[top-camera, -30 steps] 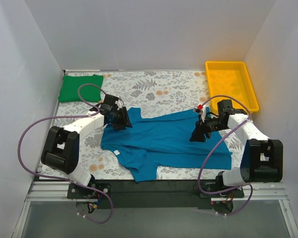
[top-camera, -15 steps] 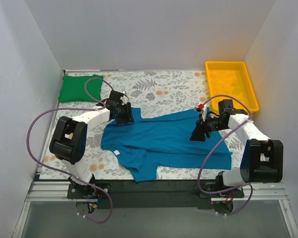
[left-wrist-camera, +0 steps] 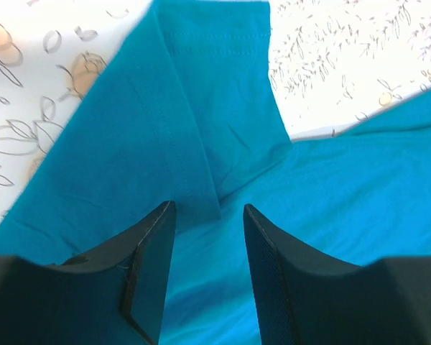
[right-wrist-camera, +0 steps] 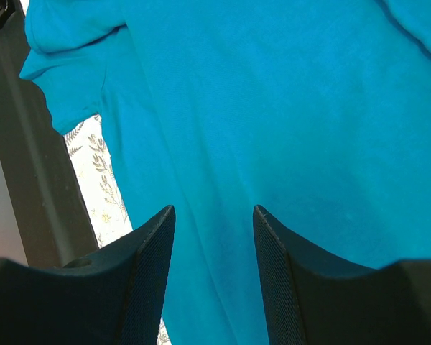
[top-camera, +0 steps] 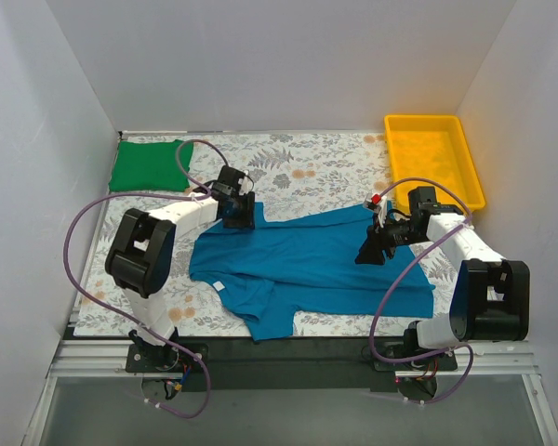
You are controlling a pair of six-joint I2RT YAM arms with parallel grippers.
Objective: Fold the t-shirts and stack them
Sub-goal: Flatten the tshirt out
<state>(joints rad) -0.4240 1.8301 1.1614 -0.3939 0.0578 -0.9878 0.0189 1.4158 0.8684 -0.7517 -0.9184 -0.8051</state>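
The teal-blue t-shirt (top-camera: 307,265) lies spread and rumpled across the middle of the table, its small white label (top-camera: 220,285) near the left front. The bright green t-shirt (top-camera: 149,165) lies folded at the far left corner. My left gripper (top-camera: 242,216) is open over the teal shirt's upper-left sleeve; in the left wrist view the folded sleeve (left-wrist-camera: 201,122) lies just ahead of the gripper (left-wrist-camera: 208,212). My right gripper (top-camera: 371,251) is open over the shirt's right part; its wrist view shows the gripper (right-wrist-camera: 214,215) above teal cloth (right-wrist-camera: 273,108), holding nothing.
A yellow plastic tray (top-camera: 465,177) stands at the far right corner. The table has a floral cloth (top-camera: 307,167). White walls close in the left, back and right sides. A black strip (top-camera: 288,348) runs along the near edge by the arm bases.
My left gripper has moved right and a little farther back, from the shirt's left edge to its upper-left sleeve. The right arm and both shirts have stayed where they were.
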